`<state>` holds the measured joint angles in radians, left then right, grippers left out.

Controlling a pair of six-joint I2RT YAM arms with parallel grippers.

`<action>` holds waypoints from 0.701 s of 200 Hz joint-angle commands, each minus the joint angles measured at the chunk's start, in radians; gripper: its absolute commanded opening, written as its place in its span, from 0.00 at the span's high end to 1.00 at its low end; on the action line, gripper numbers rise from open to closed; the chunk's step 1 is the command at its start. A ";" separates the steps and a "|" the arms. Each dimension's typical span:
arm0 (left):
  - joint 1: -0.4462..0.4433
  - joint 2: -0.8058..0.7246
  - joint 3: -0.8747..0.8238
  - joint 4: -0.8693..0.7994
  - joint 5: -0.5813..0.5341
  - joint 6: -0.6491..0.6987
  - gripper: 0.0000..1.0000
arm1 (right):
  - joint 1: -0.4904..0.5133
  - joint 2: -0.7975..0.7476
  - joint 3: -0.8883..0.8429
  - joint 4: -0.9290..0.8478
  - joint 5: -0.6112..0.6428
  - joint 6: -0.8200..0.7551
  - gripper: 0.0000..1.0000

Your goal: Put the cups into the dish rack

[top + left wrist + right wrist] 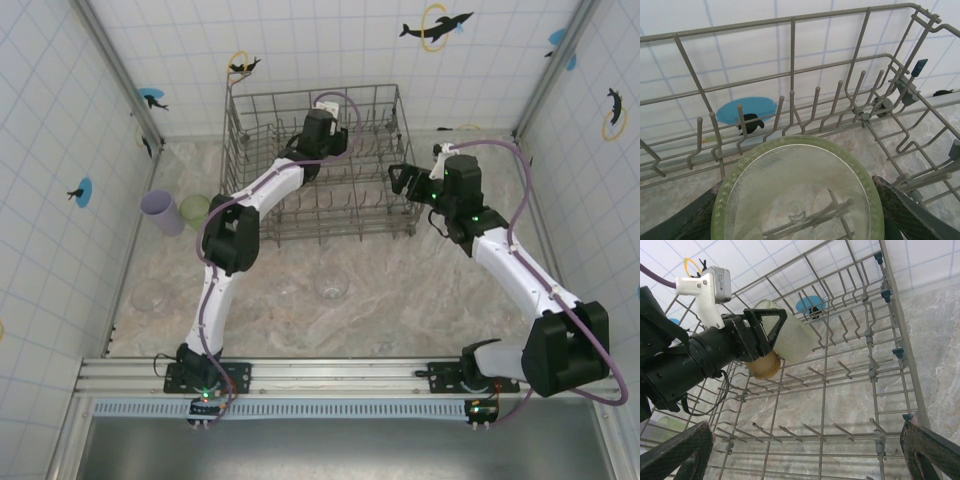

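Pale green cup [797, 185], long axis near vertical, in left pincer [798, 220].

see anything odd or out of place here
Nothing stands out: no spill or damage visible. The left gripper holds a green cup inside the rack, which sits square on the table. A lilac cup and a clear cup are outside it, not yet loaded.

Pale green cup [799, 340] in left gripper [781, 337]
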<state>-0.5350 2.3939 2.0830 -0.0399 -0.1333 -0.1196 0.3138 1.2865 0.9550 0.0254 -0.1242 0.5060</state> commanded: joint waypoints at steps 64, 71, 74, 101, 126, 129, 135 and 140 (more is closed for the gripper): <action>0.001 0.014 0.006 0.014 0.046 0.035 0.49 | -0.004 0.013 -0.014 0.028 -0.008 -0.004 0.01; 0.002 0.007 -0.002 0.025 0.047 0.044 0.49 | -0.003 0.013 -0.014 0.028 -0.006 -0.004 0.01; 0.000 0.003 -0.005 0.029 0.047 0.049 0.49 | -0.003 0.013 -0.013 0.028 -0.006 -0.004 0.01; -0.011 -0.003 -0.008 0.041 0.019 0.103 0.48 | -0.003 0.010 -0.013 0.027 -0.008 -0.003 0.01; -0.039 0.002 -0.009 0.048 -0.026 0.211 0.60 | -0.004 0.008 -0.014 0.028 -0.008 -0.003 0.01; -0.045 0.003 -0.009 0.049 -0.037 0.231 0.62 | -0.003 0.008 -0.014 0.028 -0.008 -0.003 0.01; -0.055 0.008 -0.009 0.053 -0.064 0.265 0.63 | -0.002 0.008 -0.015 0.028 -0.008 -0.003 0.01; -0.063 0.012 -0.008 0.056 -0.086 0.288 0.63 | -0.002 0.009 -0.015 0.028 -0.008 -0.002 0.01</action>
<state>-0.5518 2.3955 2.0808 -0.0280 -0.1417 0.0193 0.3138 1.2930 0.9504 0.0257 -0.1291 0.5056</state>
